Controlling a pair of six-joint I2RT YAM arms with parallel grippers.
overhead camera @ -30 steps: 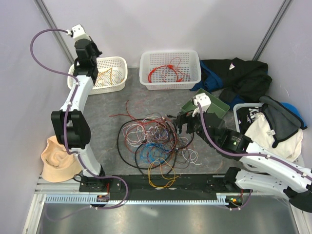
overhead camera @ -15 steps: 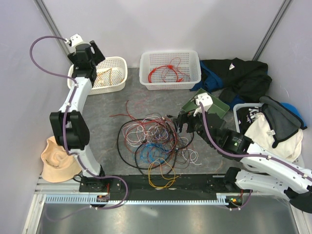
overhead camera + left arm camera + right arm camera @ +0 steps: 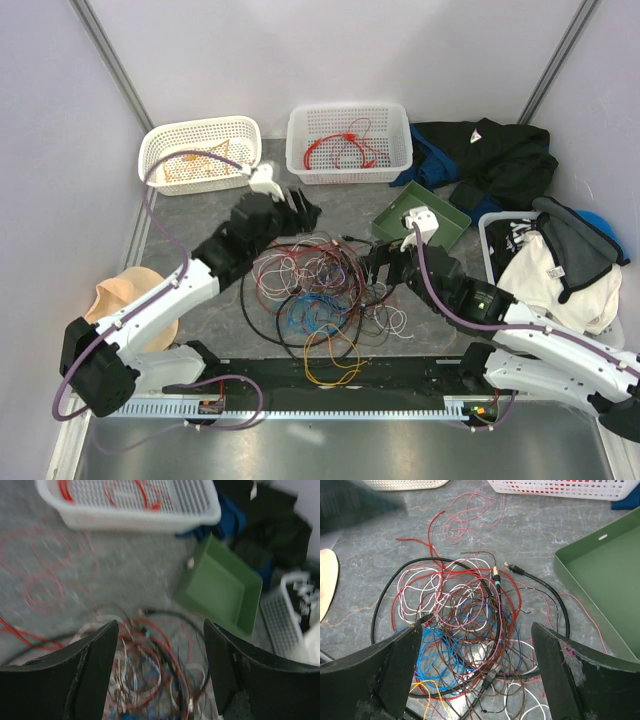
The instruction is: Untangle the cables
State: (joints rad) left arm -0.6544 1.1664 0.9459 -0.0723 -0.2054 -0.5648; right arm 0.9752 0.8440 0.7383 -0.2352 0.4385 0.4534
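The cables [image 3: 318,290] are seen tangled mid-worktop [image 3: 200,215]. The left claw [image 3: 160,627] and right claw [image 3: 477,630] are spread apart over them, empty.

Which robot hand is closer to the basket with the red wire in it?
Left. The left gripper hangs just below the basket in the top view; the right gripper is farther, by the cables.

A tangled heap of thin flexible wires [image 3: 318,288], red, white, brown, blue and orange, lies in the middle of the grey table [image 3: 205,218]. It is ringed by a thicker black cable [image 3: 541,581] whose small plug [image 3: 512,568] rests at the pile's edge. Thin red loops [image 3: 465,515] trail off the far side, while a red coil [image 3: 335,150] lies in the middle white plastic basket [image 3: 350,177] and orange strands [image 3: 205,165] in the left white plastic basket [image 3: 200,124].
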